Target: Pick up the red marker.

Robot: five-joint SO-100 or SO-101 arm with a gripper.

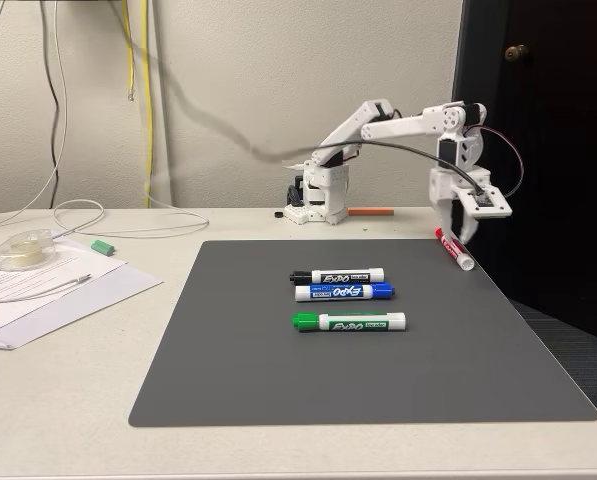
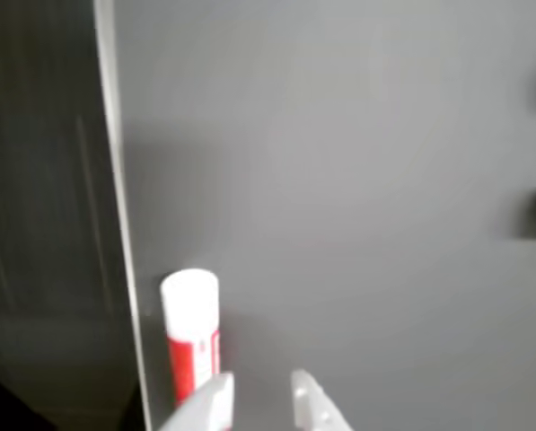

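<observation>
The red marker (image 1: 455, 249) lies at the right edge of the grey mat (image 1: 278, 390), red cap toward the back, white end toward the front. My gripper (image 1: 456, 228) hangs just above it, pointing down. In the wrist view the red marker (image 2: 191, 328) shows its white end and red label beside the mat's left border. The gripper (image 2: 260, 391) enters from the bottom. Its fingers stand slightly apart with bare mat between them. The left fingertip (image 2: 215, 395) overlaps the marker's lower part. Nothing is held.
A black marker (image 1: 336, 276), a blue marker (image 1: 344, 292) and a green marker (image 1: 349, 322) lie in a row mid-mat. An orange stick (image 1: 370, 211) rests by the arm's base. Papers (image 1: 48, 290) and a tape roll (image 1: 23, 250) sit at the left. The table edge runs close on the right.
</observation>
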